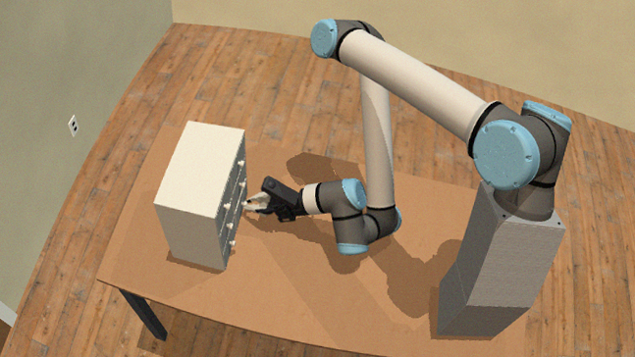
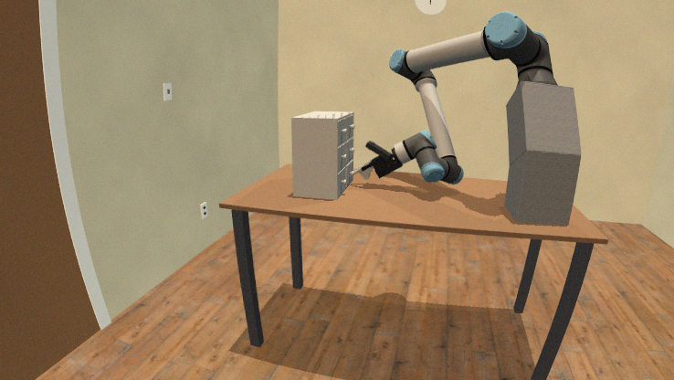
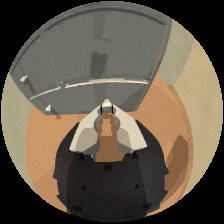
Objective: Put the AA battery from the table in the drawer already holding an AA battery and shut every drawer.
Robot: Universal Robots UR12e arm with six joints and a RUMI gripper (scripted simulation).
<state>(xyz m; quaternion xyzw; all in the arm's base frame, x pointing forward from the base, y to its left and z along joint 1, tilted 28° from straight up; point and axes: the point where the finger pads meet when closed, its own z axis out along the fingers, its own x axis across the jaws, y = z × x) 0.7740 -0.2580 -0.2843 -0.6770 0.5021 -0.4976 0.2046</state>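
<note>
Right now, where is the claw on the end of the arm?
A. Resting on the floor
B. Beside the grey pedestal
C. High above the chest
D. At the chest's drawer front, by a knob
D: the gripper sits low at the front of the chest, fingertips at a drawer knob.

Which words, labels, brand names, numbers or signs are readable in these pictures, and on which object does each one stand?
None can be read.
The chest, the arm's grey pedestal and the gripper carry no lettering.
The wall plates are plain.
The round object high on the wall is cut off at the edge; no marks can be made out.
</note>
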